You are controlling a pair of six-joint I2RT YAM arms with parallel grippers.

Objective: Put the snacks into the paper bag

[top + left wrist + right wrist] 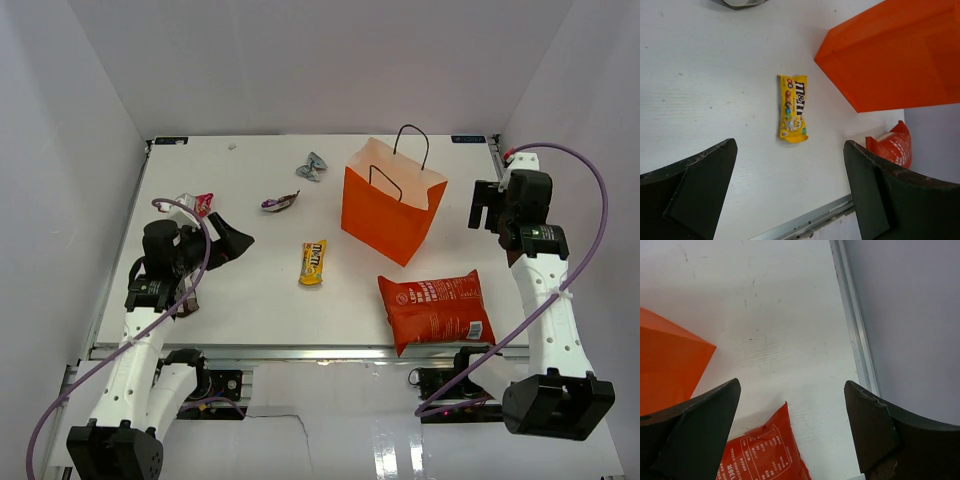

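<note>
The upright orange paper bag [390,205] stands at the table's middle right, mouth open. The red-orange chip bag [435,310] lies flat in front of it. The yellow candy packet [313,262] lies left of the paper bag. A purple wrapper [280,203], a silver-grey wrapper [313,166] and a pink-red wrapper [198,203] lie farther back and left. My left gripper [230,240] is open and empty, left of the yellow packet [793,107]. My right gripper [485,205] is open and empty, right of the paper bag [665,360] and above the chip bag's corner [760,455].
The white table has a metal rail [855,340] along its right edge and another along the near edge [805,225]. White walls close in the left, back and right sides. The paper bag's black loop handles [412,140] stick up above its rim.
</note>
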